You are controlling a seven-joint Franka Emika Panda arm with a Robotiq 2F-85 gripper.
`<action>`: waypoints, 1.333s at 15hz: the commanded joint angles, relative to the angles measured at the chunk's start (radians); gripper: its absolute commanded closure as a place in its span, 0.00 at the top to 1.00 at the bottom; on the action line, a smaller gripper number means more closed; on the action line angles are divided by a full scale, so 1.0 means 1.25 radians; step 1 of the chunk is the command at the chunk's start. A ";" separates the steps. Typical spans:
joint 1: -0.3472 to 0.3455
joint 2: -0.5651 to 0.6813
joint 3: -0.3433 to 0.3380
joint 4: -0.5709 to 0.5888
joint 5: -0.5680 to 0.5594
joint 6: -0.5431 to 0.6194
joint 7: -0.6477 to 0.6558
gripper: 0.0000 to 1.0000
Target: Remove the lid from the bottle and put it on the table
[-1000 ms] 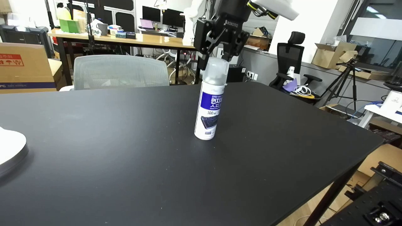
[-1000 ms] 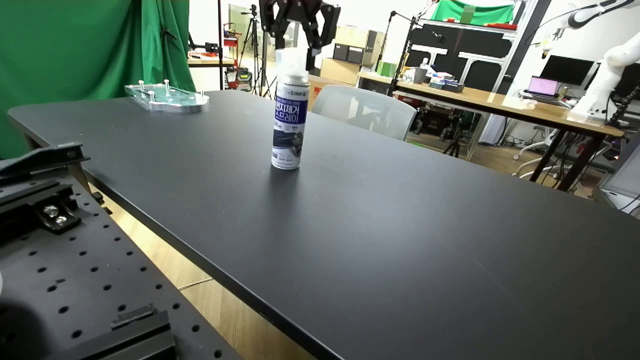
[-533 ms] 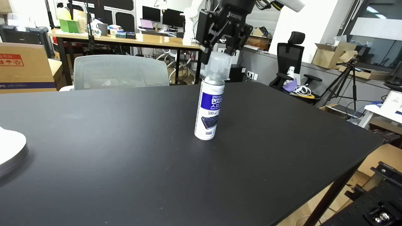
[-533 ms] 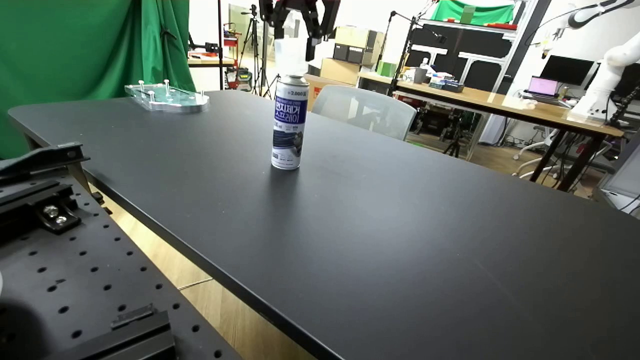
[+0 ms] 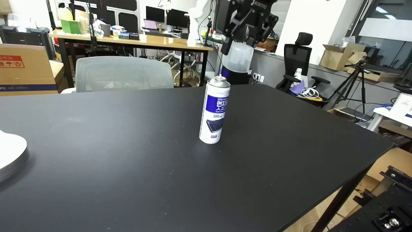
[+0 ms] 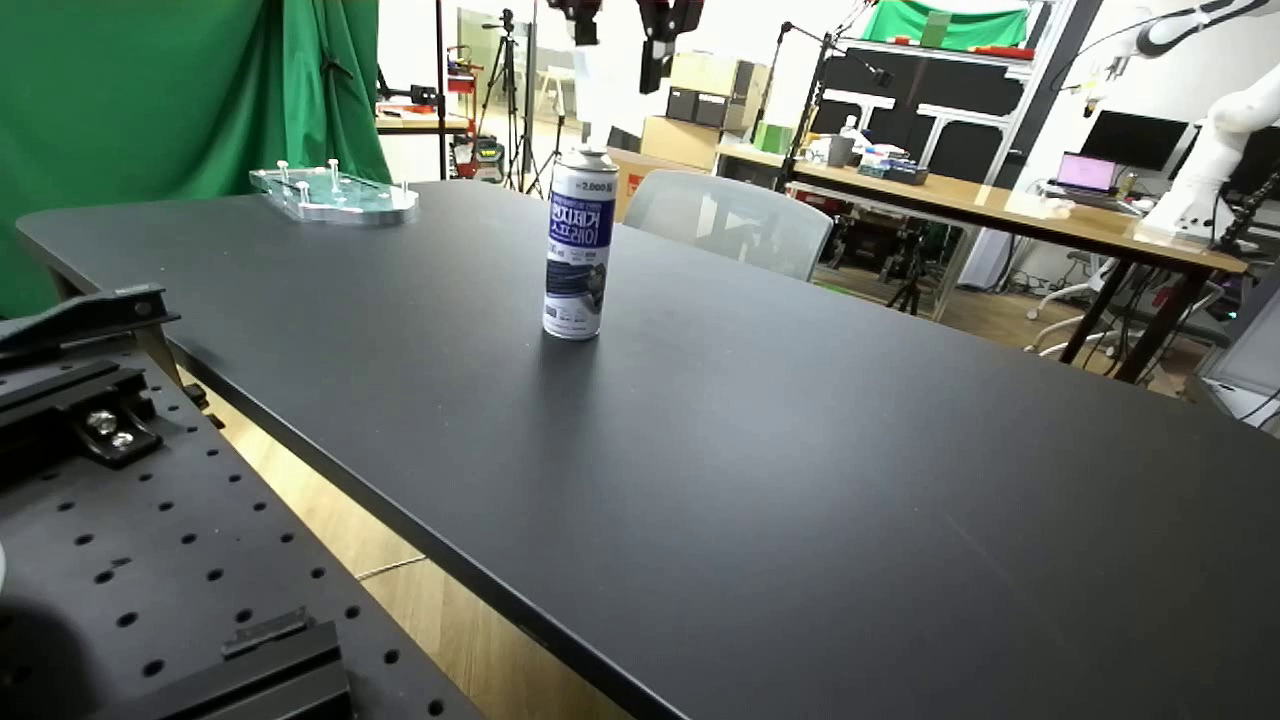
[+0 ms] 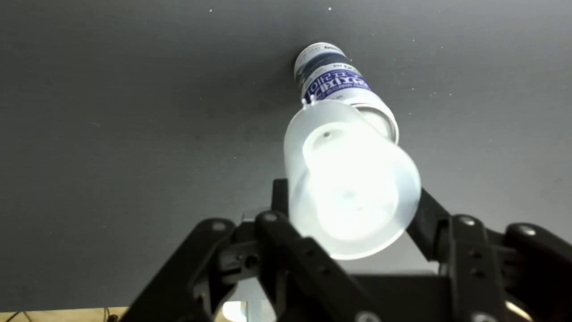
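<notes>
Translucent, pale plastic: the lid (image 5: 238, 60) is hanging free of the bottle (image 5: 213, 116), and the gripper (image 5: 238, 47) is clasping it, a finger pressing at either side. Below, the bottle is standing upright on the black table (image 5: 128, 161), its top bare. Key relation, in an exterior view: the bottle is sitting left of and lower than the gripper, a gap showing between its top and the lid's lower rim. Lid and bottle are running nearly parallel in long axis, both near upright; exact tilt I'm not managing to read. Only one gripper is working, so nearness of hands isn't arising. Judging: removal is looking done, placing is pending. Next move is probably calling for a sideways shift before lowering, since descending this close could be tipping the bottle. The table is stretching left, right and near of the bottle, which I'm judging ample for setting down. Past the far edge a grey mesh chair (image 5: 124, 74) is standing; a white rounded object (image 5: 11, 149) is occupying the left side, well apart from the bottle. In the wrist view, the table is showing around the lid, so presumably the lid is hanging over it.
</notes>
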 commanded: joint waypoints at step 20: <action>-0.078 0.329 -0.068 0.035 0.295 0.262 -0.246 0.39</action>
